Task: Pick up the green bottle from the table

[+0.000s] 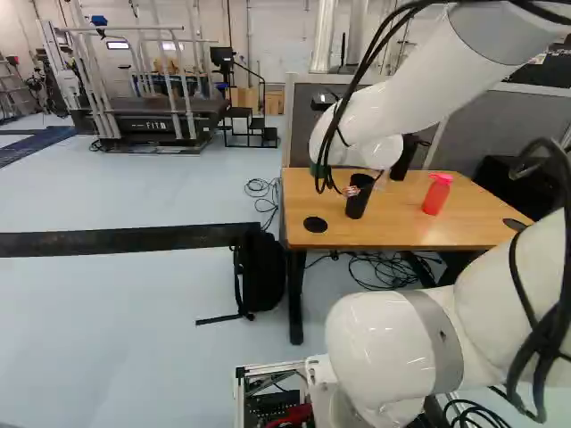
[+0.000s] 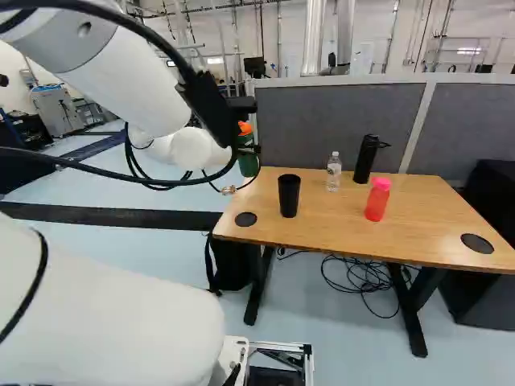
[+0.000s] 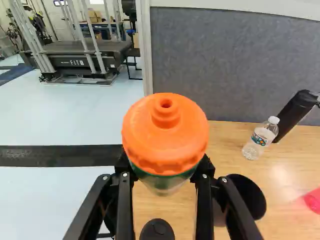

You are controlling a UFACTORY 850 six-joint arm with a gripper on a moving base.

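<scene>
As the gripper [image 3: 164, 172] grasps the green bottle [image 2: 248, 163] from both sides, the bottle hangs upright, apparently raised, by the far left corner of the table [image 2: 330, 229] in the right base view. Likely light, smooth plastic, it may flex or slip; an even grip below the orange lid [image 3: 165, 142] suits it.

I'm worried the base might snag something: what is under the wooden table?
Loose black cables lie on the floor between its dark legs, and a black backpack stands beside one leg. The tabletop hides the floor farther back.
</scene>
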